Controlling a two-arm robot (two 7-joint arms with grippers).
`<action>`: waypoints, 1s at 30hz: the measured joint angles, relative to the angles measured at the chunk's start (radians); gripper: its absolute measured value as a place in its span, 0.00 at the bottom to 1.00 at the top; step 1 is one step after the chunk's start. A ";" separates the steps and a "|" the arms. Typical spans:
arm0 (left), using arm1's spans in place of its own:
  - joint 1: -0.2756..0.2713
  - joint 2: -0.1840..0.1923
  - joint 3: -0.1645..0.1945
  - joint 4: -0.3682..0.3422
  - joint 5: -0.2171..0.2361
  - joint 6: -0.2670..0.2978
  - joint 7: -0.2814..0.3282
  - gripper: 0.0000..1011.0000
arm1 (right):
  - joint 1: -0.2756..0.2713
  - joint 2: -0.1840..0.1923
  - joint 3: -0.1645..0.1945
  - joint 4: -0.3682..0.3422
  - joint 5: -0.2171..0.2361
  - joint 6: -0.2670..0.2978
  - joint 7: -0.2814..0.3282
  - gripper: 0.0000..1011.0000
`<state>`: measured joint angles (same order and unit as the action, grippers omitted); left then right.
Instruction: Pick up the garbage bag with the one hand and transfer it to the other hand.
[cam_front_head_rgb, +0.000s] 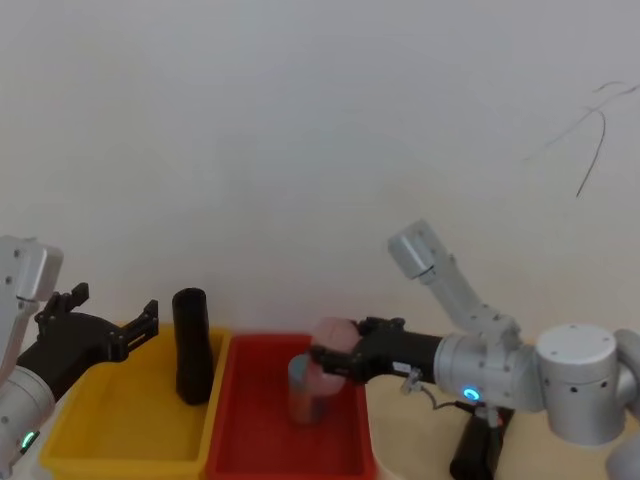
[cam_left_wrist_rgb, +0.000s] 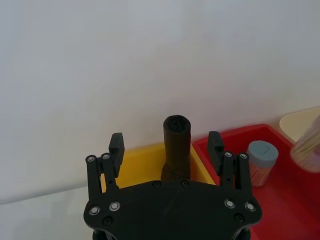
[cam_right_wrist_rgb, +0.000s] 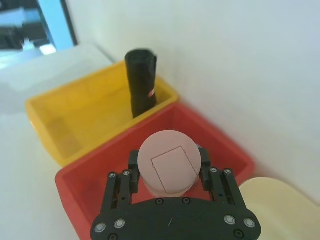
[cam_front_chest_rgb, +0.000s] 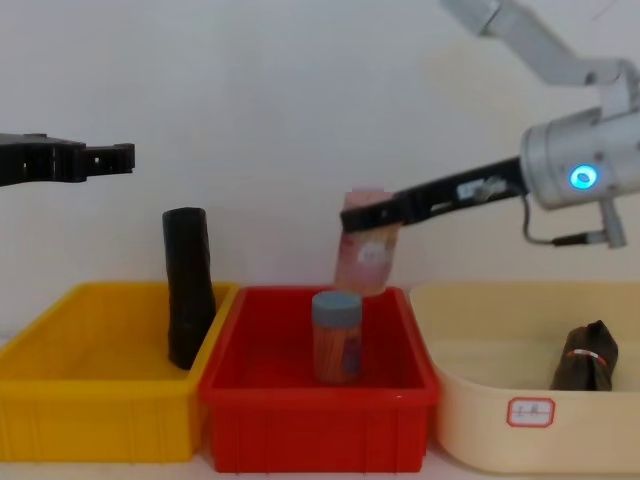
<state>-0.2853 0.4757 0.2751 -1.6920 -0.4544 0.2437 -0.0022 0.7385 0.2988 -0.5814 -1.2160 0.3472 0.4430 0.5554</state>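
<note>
In the yellow bin at the left stands the garbage bag (cam_front_chest_rgb: 585, 358), apparently untouched. The left gripper (cam_left_wrist_rgb: 166, 145) hangs spread over the yellow bin (cam_front_head_rgb: 110, 415); the right gripper (cam_right_wrist_rgb: 167, 172) clamps a pink canister (cam_right_wrist_rgb: 167, 163), so pickup and handover remain.

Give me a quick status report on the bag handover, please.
Left tool open above the yellow bin, clear of the bag roll. Right tool shut on a pink-lidded jar above the red bin. Bag roll upright, untouched.
</note>
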 joint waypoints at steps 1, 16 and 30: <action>0.000 0.000 0.000 0.000 0.000 0.000 0.000 0.99 | -0.004 0.006 0.007 -0.014 0.003 0.002 -0.003 0.66; 0.000 0.000 0.000 0.000 0.000 0.000 0.000 0.99 | -0.083 0.095 0.122 -0.197 0.053 0.049 -0.094 0.66; 0.000 0.000 0.000 0.000 0.000 0.000 0.000 0.99 | -0.134 0.129 0.144 -0.187 0.057 0.073 -0.149 0.66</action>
<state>-0.2853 0.4757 0.2751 -1.6920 -0.4544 0.2437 -0.0022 0.6043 0.4275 -0.4373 -1.4027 0.4044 0.5164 0.4061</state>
